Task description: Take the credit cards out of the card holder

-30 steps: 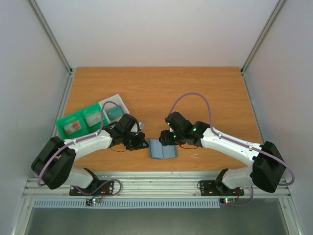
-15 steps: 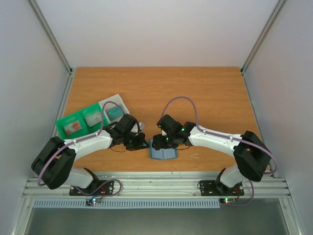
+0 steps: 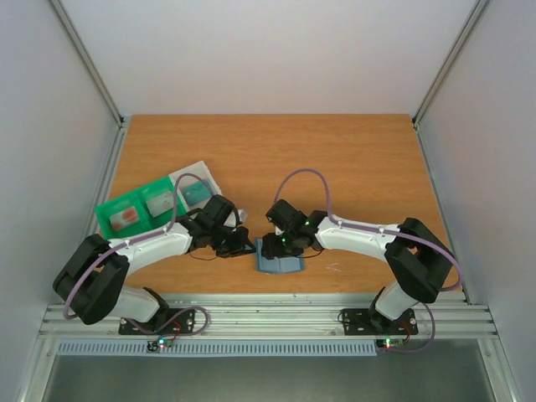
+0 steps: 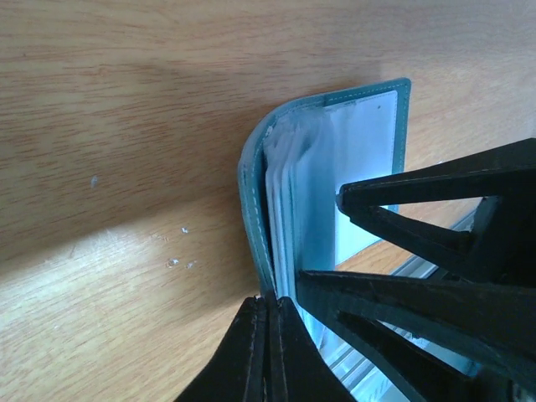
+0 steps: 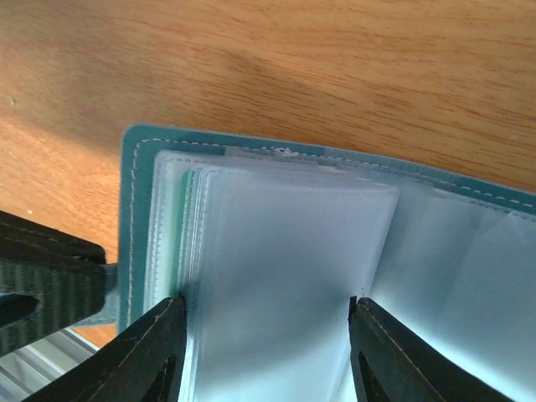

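Left gripper (image 4: 266, 308) on card holder (image 4: 252, 172) edge

Slate-blue card holder (image 3: 279, 263), lying open, clear inner sleeves (image 5: 285, 251) fanned apart

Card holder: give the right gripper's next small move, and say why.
Probably close the right gripper on the clear sleeves: its open fingers straddle them, while the left gripper is shut on the card holder at its cover edge, steadying it.

light: bright, even | shadows: soft on table (image 4: 100, 100) | glare: card holder (image 5: 276, 251) sleeves washed out
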